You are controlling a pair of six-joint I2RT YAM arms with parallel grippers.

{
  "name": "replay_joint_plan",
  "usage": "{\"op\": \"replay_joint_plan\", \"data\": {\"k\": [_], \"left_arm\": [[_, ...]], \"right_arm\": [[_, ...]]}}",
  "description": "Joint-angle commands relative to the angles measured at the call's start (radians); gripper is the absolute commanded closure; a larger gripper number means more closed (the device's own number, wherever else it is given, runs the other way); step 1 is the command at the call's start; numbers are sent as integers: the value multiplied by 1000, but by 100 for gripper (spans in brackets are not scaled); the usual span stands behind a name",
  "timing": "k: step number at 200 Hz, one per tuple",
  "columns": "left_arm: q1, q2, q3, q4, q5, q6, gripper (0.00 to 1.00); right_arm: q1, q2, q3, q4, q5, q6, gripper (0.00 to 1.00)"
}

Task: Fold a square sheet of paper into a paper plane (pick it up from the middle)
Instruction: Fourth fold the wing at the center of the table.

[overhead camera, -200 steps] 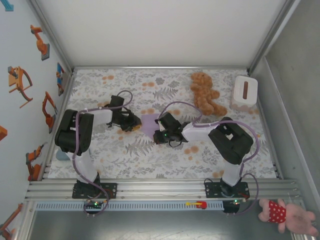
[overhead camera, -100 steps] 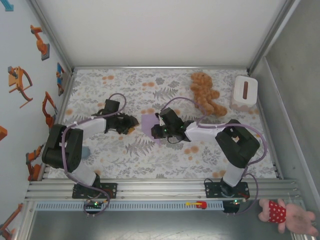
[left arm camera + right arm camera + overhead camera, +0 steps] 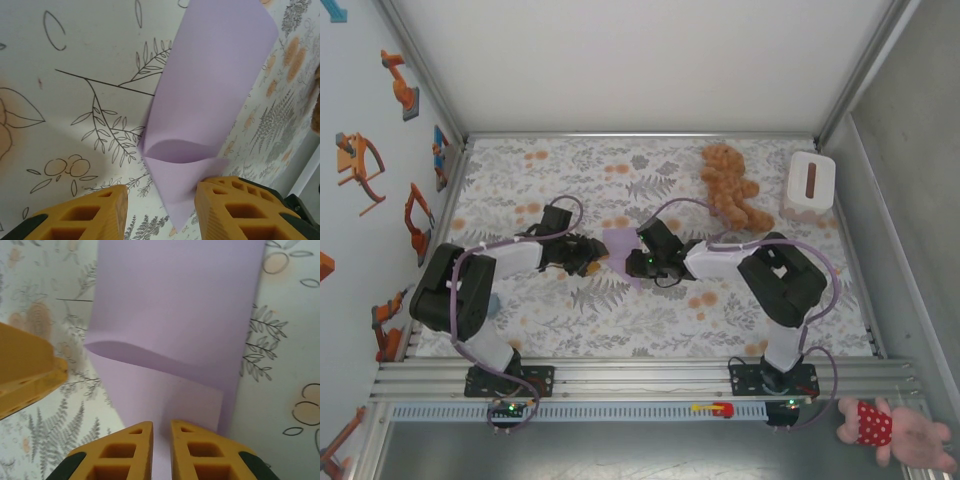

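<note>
The paper [image 3: 618,245] lies on the worktop [image 3: 720,320] midway between my two hands, well apart from everything else, and it is only part folded: one flap has been brought over and stands up in a soft curl, its fold rounded rather than creased. My left hand [image 3: 160,210] stands moderately open, fingers clearly apart, with the near corner of the sheet lying in the gap and brushing the right-side finger; it has hold of nothing. My right hand [image 3: 161,450] comes at the sheet from the other side, its fingers drawn in to a narrow slit with the paper's edge running under and between them. That slit looks wider than a thin sheet needs, so I judge it is not pinching, though I cannot be sure of contact at the tips. I take this to be an early fold, laid over but not yet set, with most of the plane still to make. Next I should pin the sheet flat with one hand and press the curled fold down with the other, running along it to sharpen the crease. The risk is the flap springing back or the sheet sliding on the smooth cloth.
</note>
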Motion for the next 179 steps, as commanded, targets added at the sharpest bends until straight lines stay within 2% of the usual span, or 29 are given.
{"op": "replay_joint_plan", "data": {"k": [1, 33, 80, 113, 179], "left_arm": [[-7, 17, 14, 10, 21, -28, 59], [-10, 37, 30, 7, 27, -29, 60], [-11, 74, 63, 15, 38, -32, 71], [-12, 101, 76, 25, 46, -32, 71], [-11, 104, 74, 135, 178, 16, 71]], "right_arm": [[-11, 29, 28, -41, 20, 27, 84], [-14, 41, 15, -35, 16, 34, 84], [-17, 41, 5, -34, 12, 29, 84], [-19, 42, 4, -32, 10, 26, 84], [-21, 39, 1, -32, 7, 20, 85]]}}
